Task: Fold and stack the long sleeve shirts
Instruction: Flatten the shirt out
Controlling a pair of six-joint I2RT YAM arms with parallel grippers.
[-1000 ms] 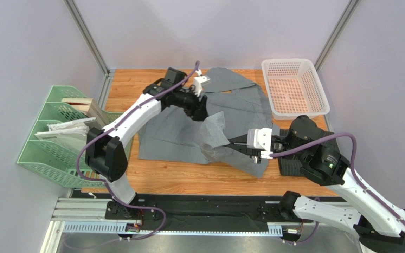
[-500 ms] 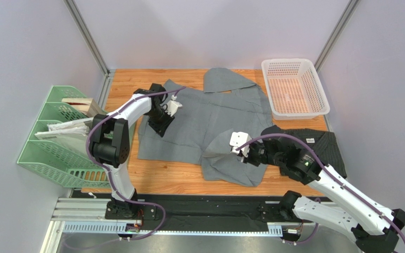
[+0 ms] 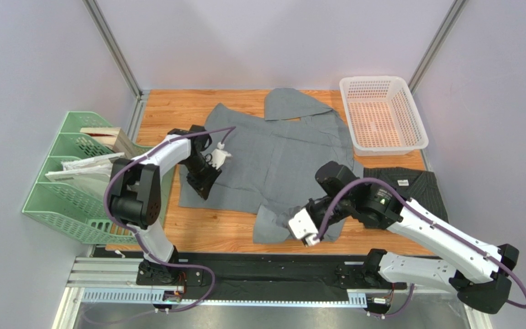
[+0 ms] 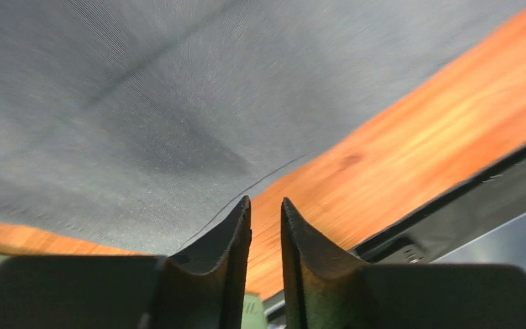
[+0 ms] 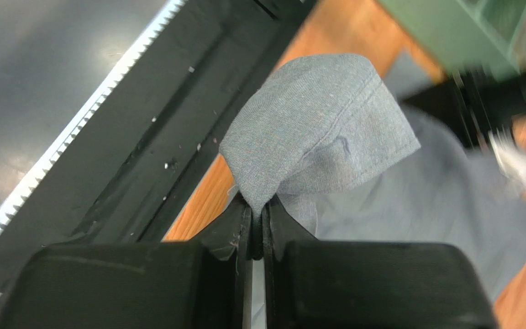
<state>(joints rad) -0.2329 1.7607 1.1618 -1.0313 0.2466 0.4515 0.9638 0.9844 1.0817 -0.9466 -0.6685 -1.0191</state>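
On the surface (image 3: 170,110), centre: you have the mid-grey shirt (image 3: 279,154) spread mostly flat on the wood, with one part bunched at the far edge, just beside the white mesh basket (image 3: 375,80).
Front edge of that shirt: a flap of grey cloth is lifted off the wood, near the black rail where the arms are bolted.
Your right hand (image 5: 253,209): it is pressed together on that flap. In the wrist view you see a fold of grey cloth with a stitched seam standing up out of the closed jaws.
Your left hand (image 4: 266,209): it sits low at the shirt's left edge. Its fingers (image 4: 235,236) stand a narrow gap apart with nothing between them, and bare wood shows through the gap.
Below the left hand: the grey cloth's edge meets the wood here; you cannot tell whether the tips touch the cloth.
Right side of the surface: the charcoal pinstriped shirt (image 3: 416,192) lies just beside the grey one, partly hidden under the right arm, with a white label showing on top.
Far right corner: the basket sits here, apart from the charcoal shirt.
Left of the surface: a green file rack (image 3: 60,199) stands off the wood's edge, with papers in it.
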